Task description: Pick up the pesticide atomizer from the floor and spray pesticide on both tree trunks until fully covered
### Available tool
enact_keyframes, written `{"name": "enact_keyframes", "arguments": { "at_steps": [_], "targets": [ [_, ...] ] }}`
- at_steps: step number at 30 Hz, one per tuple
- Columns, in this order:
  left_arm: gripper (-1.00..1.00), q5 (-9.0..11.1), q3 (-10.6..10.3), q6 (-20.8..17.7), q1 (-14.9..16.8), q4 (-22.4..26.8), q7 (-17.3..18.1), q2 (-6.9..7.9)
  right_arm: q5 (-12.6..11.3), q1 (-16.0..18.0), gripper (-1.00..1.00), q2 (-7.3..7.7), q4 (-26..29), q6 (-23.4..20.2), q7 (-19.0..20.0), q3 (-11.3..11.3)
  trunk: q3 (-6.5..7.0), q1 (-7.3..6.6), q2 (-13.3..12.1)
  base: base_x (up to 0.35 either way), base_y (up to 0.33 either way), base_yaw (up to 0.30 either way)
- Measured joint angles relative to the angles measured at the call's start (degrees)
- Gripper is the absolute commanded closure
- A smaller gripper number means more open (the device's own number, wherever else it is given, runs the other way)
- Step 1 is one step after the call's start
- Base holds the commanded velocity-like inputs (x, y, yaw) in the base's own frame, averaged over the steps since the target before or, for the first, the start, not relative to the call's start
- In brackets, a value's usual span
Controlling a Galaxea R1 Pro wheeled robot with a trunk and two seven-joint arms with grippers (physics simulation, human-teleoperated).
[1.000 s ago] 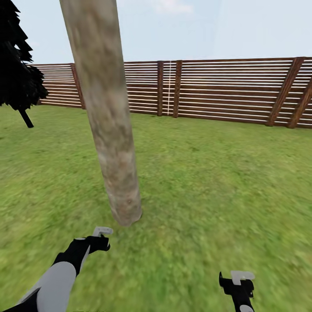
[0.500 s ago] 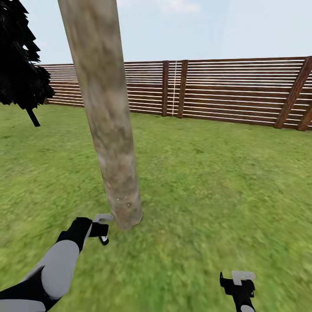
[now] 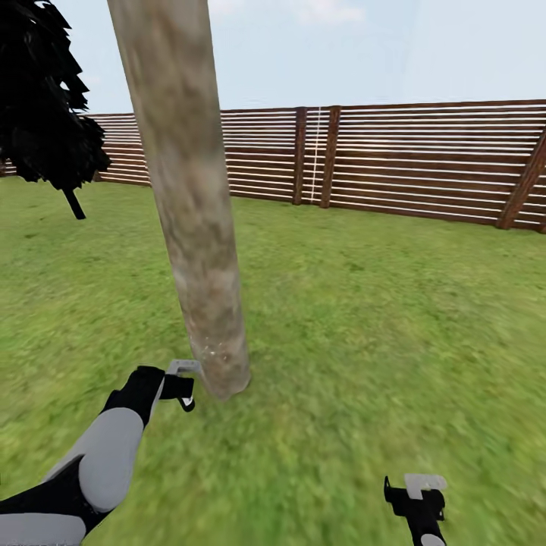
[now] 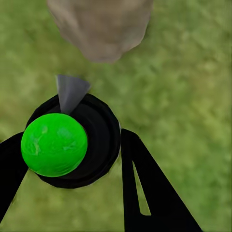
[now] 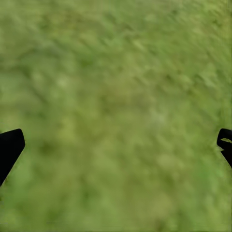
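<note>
One thick tree trunk [image 3: 199, 227] crosses the head view from the top edge down to the lower centre, leaning a little, and its foot stands in the grass lawn [image 3: 379, 326]. Much open grass lies to the right of the trunk and behind it, up to the brown slat fence [image 3: 425, 159] that runs across the upper part of the frame. A black narrow tree [image 3: 45, 114] stands at the upper left, well apart from the trunk, with free lawn between them.

At the lower left of the head view the left arm reaches forward and slightly to the right — its left end effector [image 3: 180, 383] is just beside the foot of the trunk, near the bark; I cannot tell if it touches. In the left wrist view the pesticide atomizer [image 4: 65, 142] is seen from above: a bright green ball on a round black body with a grey pointed nozzle toward the trunk base [image 4: 99, 26]. The black fingers [image 4: 150, 188] stand at both sides of this body, clamped on it.

At the lower right of the head view the right end effector [image 3: 417, 493] hangs low over bare grass. In the right wrist view its dark fingertips [image 5: 9, 147] sit at opposite edges — wide apart, with grass between them.
</note>
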State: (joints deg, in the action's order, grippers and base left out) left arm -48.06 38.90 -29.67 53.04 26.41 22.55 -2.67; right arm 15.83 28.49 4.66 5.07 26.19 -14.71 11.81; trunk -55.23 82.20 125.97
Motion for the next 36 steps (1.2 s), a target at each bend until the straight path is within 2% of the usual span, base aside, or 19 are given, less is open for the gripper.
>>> {"name": "enact_keyframes", "arguments": {
  "at_steps": [4,7,9,11,13,16,36],
  "targets": [
    [1.00,-0.05,0.00,0.00,0.24,-0.01,-0.03,-0.05,0.14,-0.33,-1.00,0.06,0.00,-0.01,0.07,0.02,0.02,0.01,0.00,0.244,0.095,0.021],
    [1.00,-0.33,-0.87,-0.04,0.65,0.09,-0.03,0.95,0.17,-0.80,-1.00,0.09,0.01,0.00,0.06,0.00,0.02,0.03,0.00,0.026,0.014,0.001],
    [1.00,-0.28,-1.18,-2.12,1.47,0.40,0.02,1.70,0.18,-0.84,-1.00,0.09,0.03,0.00,0.06,0.00,0.03,0.03,0.00,0.004,0.002,0.000],
    [1.00,0.08,-1.62,-4.29,2.50,0.82,0.04,1.41,0.18,-0.84,-1.00,0.09,0.08,0.00,0.06,0.00,0.03,0.03,0.00,0.001,0.000,0.000],
    [1.00,0.15,-4.91,-5.54,3.63,0.95,0.12,1.02,0.18,-0.85,-1.00,0.05,0.10,0.00,0.06,0.00,0.03,0.03,0.00,0.000,-0.044,0.000],
    [1.00,0.25,-6.62,-5.79,3.83,1.10,0.13,1.49,0.18,-0.85,-1.00,0.01,0.10,0.01,0.04,-0.01,0.02,0.04,0.00,0.000,-0.222,0.000],
    [1.00,0.66,-6.31,-5.67,3.58,1.21,0.02,1.31,0.18,-0.84,-1.00,-0.03,0.10,0.02,0.03,-0.01,0.02,0.03,0.00,-0.035,-0.272,0.007]
  ]
}}
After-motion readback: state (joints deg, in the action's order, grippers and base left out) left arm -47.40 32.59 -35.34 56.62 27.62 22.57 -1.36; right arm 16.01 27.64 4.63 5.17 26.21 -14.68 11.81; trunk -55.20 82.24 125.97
